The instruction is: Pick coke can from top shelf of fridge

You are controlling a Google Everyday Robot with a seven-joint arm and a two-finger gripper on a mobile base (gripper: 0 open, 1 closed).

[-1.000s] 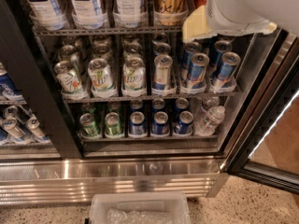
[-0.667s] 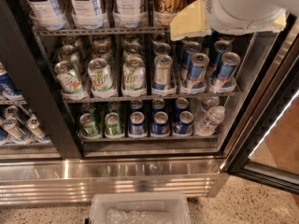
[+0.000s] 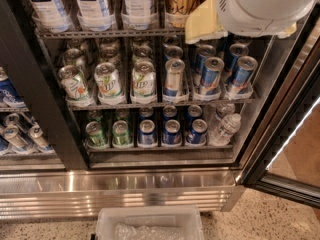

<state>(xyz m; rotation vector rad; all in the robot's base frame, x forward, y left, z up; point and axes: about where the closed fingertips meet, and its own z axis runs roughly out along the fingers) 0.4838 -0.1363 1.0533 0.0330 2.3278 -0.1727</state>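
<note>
My gripper (image 3: 204, 22), a pale yellow part under the bulky white arm (image 3: 265, 6), hangs at the right end of the top shelf (image 3: 100, 33) of the fridge (image 3: 150, 194). It sits just right of a gold-yellow can (image 3: 180, 1) and covers that corner. The coke can is hidden behind the gripper and arm. Three white tea cans (image 3: 92, 1) stand in clear holders along the rest of the top shelf.
The middle rack holds 7up cans (image 3: 107, 81) and blue cans (image 3: 210, 74). The lowest rack has small green and blue cans and a water bottle (image 3: 225, 129). The open glass door (image 3: 295, 134) stands at right. A clear plastic bin (image 3: 150, 224) sits on the floor in front.
The gripper and arm have shifted left and slightly up along the top shelf, closer to the gold-yellow can, covering the red can that showed a second ago.
</note>
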